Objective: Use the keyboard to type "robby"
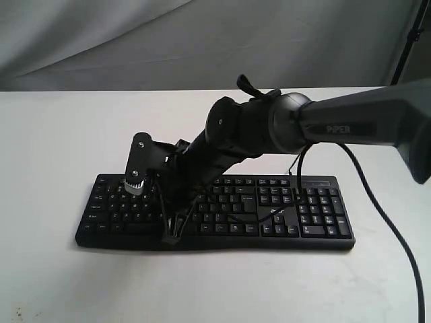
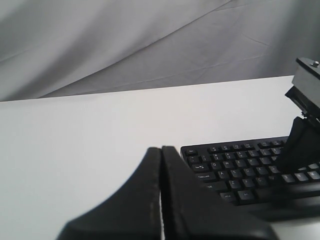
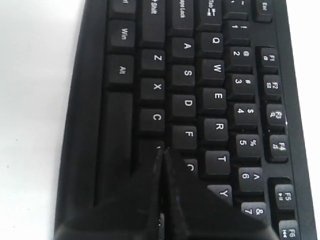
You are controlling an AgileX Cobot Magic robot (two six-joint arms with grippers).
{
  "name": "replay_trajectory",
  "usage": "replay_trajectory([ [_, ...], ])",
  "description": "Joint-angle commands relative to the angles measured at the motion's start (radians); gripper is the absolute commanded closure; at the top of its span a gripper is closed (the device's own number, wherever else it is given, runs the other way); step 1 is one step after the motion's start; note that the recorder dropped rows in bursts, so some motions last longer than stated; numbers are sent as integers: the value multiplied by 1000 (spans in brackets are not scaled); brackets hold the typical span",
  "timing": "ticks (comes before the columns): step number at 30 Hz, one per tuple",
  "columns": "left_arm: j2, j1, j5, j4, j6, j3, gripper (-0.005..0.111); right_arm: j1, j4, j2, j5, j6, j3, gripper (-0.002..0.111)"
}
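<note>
The wide black keyboard [image 1: 296, 208] lies on the white table [image 1: 54, 134]. My right gripper [image 1: 170, 235] reaches across from the right and points down at the keyboard's left half, near its front rows. In the right wrist view the right gripper [image 3: 162, 150] is shut with nothing in it; its joined tips sit just past the C key [image 3: 156, 117] and beside the F key [image 3: 188, 134], over the V and G area. My left gripper [image 2: 161, 148] is shut and empty, held off the keyboard's [image 2: 240, 170] left end over bare table. The exterior view does not show it.
The right arm's bulky black body [image 1: 242, 128] hangs over the middle of the keyboard and hides keys there. A black cable [image 1: 397, 235] trails from that arm down the right side. A grey cloth backdrop [image 1: 202, 40] stands behind the table.
</note>
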Motion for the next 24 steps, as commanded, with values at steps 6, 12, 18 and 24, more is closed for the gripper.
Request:
replay_trajectory([
  [6,-3,-6,-5,5,-3,4,107,-5,2,-2,-20,42,2,108],
  [12,-3,-6,-5,5,-3,4,107,-5,2,-2,-20,51,2,108],
  [18,-3,-6,-5,5,-3,4,107,-5,-24,-2,-14,72,2,108],
  [24,-3,-6,-5,5,-3,4,107,-5,-24,-2,-4,72,2,108],
])
